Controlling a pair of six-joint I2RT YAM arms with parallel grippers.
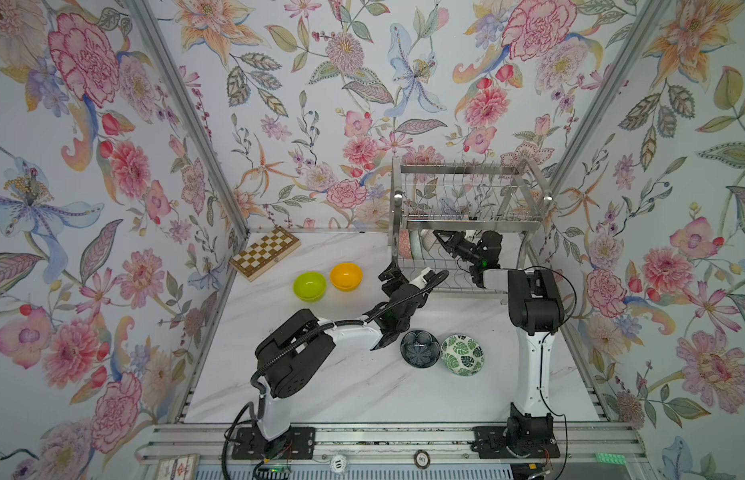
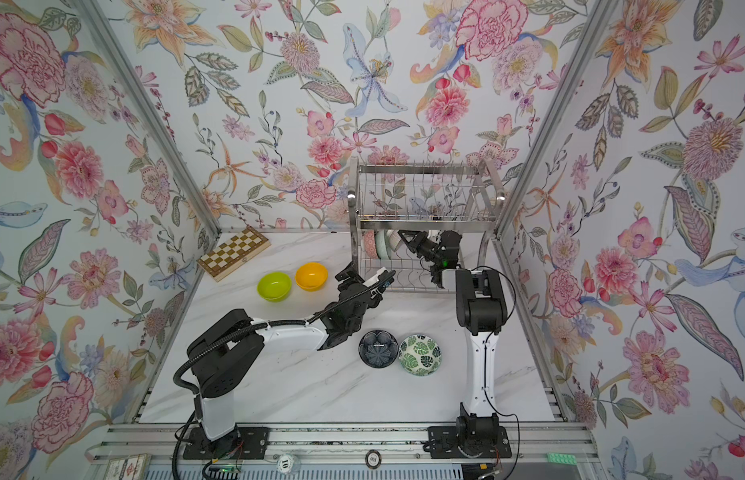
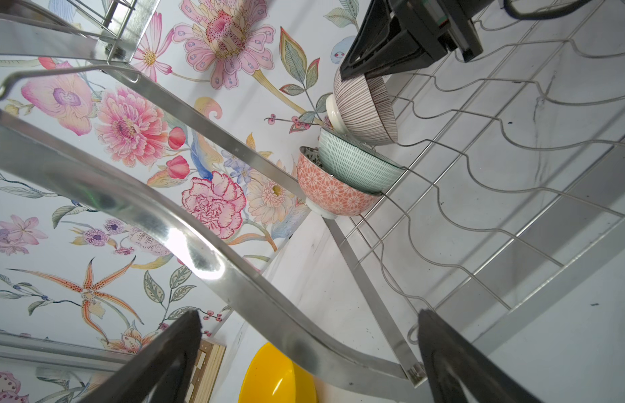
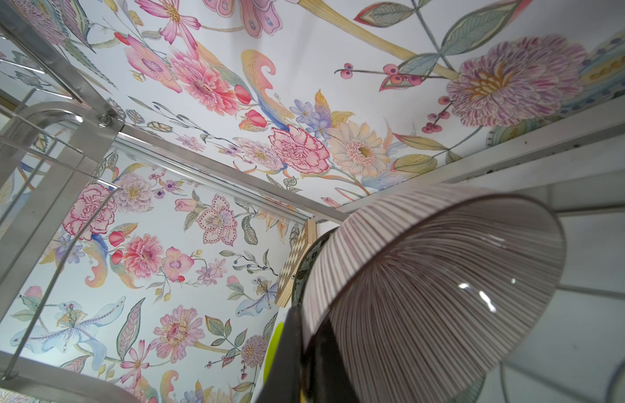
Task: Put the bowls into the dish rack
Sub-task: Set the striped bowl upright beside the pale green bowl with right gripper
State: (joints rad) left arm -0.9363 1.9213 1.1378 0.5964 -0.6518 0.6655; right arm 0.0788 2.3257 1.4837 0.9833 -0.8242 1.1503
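The right fingers (image 4: pixel 285 370) pinch the rim of the striped bowl (image 4: pixel 436 289), one inside and one outside. They hold it on edge in the lower shelf of the dish rack (image 1: pixel 466 168), just beside the mint bowl (image 3: pixel 356 164) and the pink patterned bowl (image 3: pixel 335 192) at that shelf's left end. The left fingers (image 3: pixel 164 352) are spread wide and empty, close to the rack's front left leg.

A white chip (image 1: pixel 340 460) on the rail along the near edge reads "10".

The worktop (image 1: pixel 362 390) is white marble, and the walls carry flowered wallpaper. The rack stands in the far right corner and a chessboard (image 1: pixel 265 252) in the far left. Between them sit the lime bowl (image 1: pixel 309 286) and the yellow bowl (image 1: pixel 346 276). The navy flower bowl (image 1: pixel 420 348) and the leaf bowl (image 1: pixel 462 354) sit side by side near the right arm.

The right arm reaches under the upper shelf. The left arm stretches low across the middle.
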